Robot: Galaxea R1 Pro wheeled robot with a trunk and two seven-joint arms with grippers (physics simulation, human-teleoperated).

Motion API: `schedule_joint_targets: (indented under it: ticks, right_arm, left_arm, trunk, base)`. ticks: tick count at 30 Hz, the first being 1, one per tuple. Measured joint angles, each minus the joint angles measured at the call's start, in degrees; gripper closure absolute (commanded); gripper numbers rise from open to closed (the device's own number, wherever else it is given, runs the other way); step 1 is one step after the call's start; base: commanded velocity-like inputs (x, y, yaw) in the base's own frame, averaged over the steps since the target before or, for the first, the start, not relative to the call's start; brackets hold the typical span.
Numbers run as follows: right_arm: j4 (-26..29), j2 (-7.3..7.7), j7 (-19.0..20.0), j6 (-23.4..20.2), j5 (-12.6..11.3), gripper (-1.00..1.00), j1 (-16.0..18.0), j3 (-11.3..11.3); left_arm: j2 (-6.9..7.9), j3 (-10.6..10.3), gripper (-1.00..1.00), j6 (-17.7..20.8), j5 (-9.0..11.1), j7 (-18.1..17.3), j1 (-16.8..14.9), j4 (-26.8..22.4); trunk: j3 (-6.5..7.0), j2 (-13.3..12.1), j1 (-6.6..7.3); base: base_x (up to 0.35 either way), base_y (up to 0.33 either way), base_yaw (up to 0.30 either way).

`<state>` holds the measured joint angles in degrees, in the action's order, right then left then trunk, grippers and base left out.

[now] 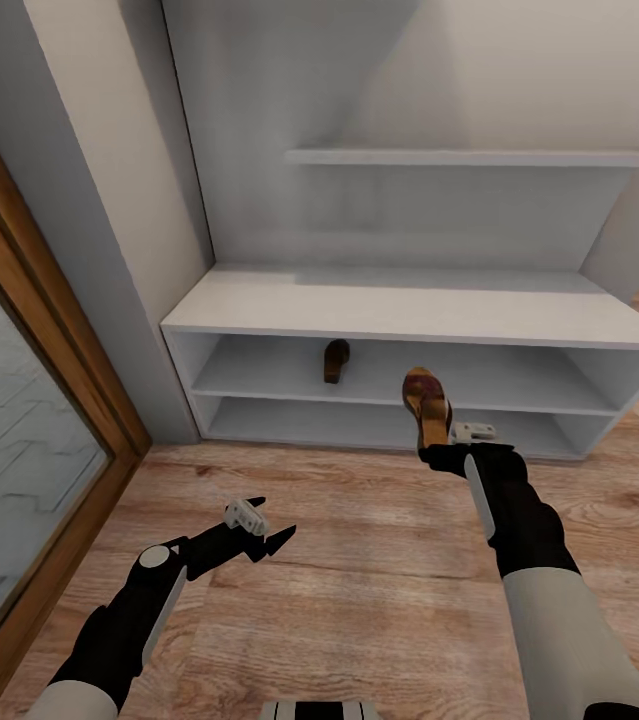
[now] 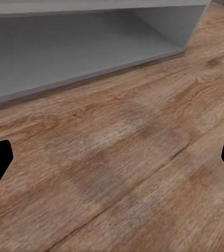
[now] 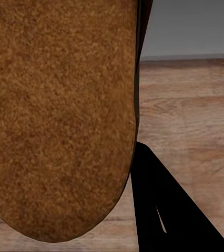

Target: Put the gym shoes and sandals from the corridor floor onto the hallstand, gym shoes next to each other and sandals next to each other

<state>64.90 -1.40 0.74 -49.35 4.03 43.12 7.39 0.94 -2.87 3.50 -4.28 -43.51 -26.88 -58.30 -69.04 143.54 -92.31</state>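
Held sandal (image 1: 426,403): brown, with a tan, grainy oval footbed (image 3: 59,115); stands nearly upright in front of the shoe rack's lower compartment, long axis vertical, footbed towards the camera.
Right hand (image 1: 437,447): closed on the sandal's lower end, black fingers (image 3: 167,210) pressed along its edge.
Second sandal (image 1: 336,360): dark brown, lying flat deep on the upper shelf, left of the held one.
Shoe rack (image 1: 259,300): smooth light grey boards, low and wide, two open compartments, flat top, wall shelf (image 1: 479,158) above.
Left hand (image 1: 271,528): low over the floor, fingers spread wide, holding nothing.
Floor (image 2: 122,157): light brown wood planks, clear grain.
Surroundings: wood-framed glass pane (image 1: 19,400) at left.
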Motion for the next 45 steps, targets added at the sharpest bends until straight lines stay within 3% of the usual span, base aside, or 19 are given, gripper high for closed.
schedule_joint_targets:
  ticks: [12, 19, 28, 45]
  right_arm:
    - [-0.30, -0.04, 0.02, 0.30, -0.02, 1.00, -0.10, 0.18]
    - [-6.51, -0.03, -0.10, 1.59, 0.41, 1.00, -0.18, 0.09]
    - [-20.96, -0.10, -0.49, 18.99, 0.53, 1.00, -0.17, -0.04]
    - [-22.81, -0.60, -0.54, 20.96, 0.45, 1.00, -0.16, -0.14]
  left_arm:
    - [0.00, 0.00, -1.00, 0.06, 0.00, -0.01, 0.00, 0.03]
    - [0.00, 0.00, -1.00, 0.05, 0.00, -0.01, 0.00, 0.09]
    - [0.00, 0.00, -1.00, 0.07, -0.01, -0.01, 0.00, 0.08]
    - [-0.38, -0.07, -1.00, 0.04, 0.00, -0.01, 0.00, 0.16]
  trunk:
    - [0.00, 0.00, 0.00]
    - [0.00, 0.00, 0.00]
    - [0.00, 0.00, 0.00]
    - [0.00, 0.00, 0.00]
  base:
    - [0.000, 0.000, 0.000]
    - [0.000, 0.000, 0.000]
    - [0.000, 0.000, 0.000]
    - [0.000, 0.000, 0.000]
